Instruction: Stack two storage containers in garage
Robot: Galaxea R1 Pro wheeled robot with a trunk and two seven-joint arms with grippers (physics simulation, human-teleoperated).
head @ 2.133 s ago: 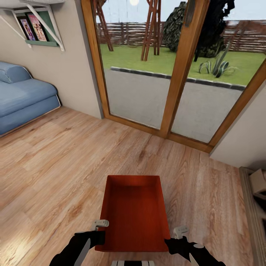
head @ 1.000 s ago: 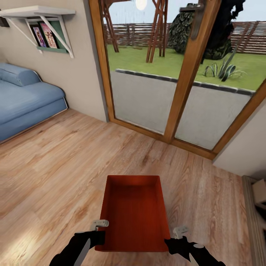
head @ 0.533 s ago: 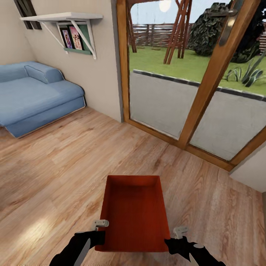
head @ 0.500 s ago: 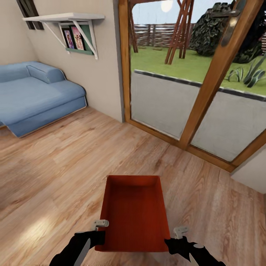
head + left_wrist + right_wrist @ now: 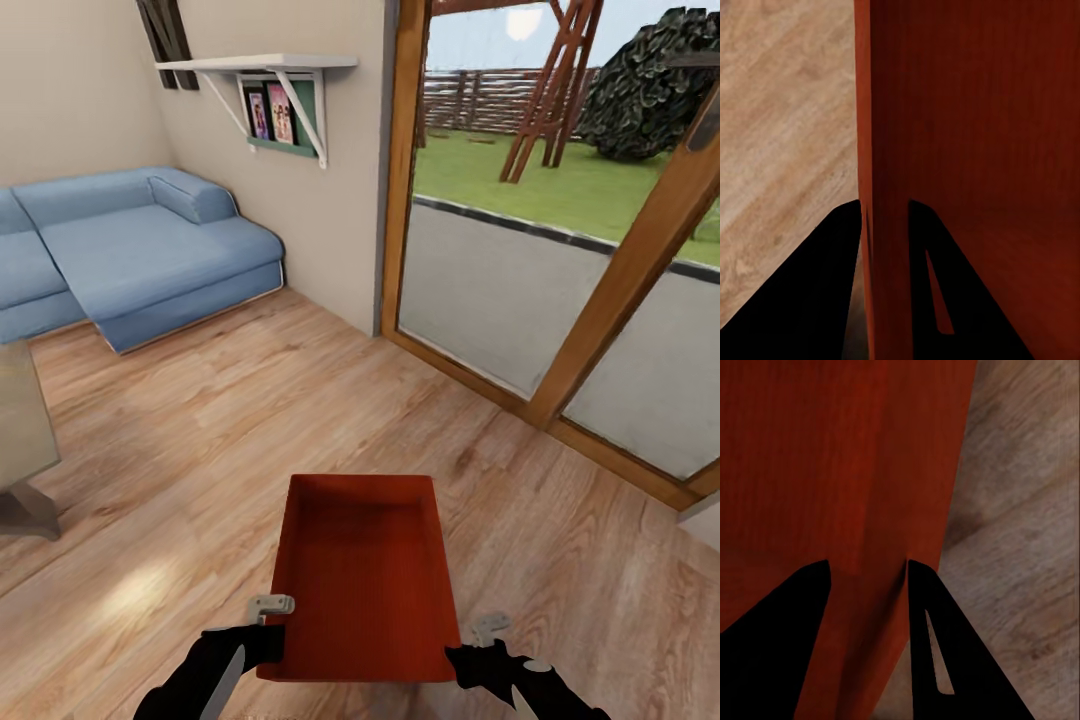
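The whole head view has swung since the earlier frames, so the camera has turned: the blue fabric sofa (image 5: 140, 245) and white wall shelf (image 5: 265, 65) now sit further in, the wood-framed glass door (image 5: 560, 240) has slid rightward, and a grey coffee-table corner (image 5: 22, 440) appears. The orange-red open-top storage container (image 5: 362, 575) is carried above the light wood plank floor (image 5: 180, 450), unmoved between the arms, the left gripper (image 5: 885, 225) clamped on one side wall and the right gripper (image 5: 866, 574) on the other. Keep both grips even and the bin level while turning slowly toward the garage.

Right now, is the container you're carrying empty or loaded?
Empty: the head view shows the storage container with a bare orange-red bottom, nothing inside, held level between the left gripper and right gripper.
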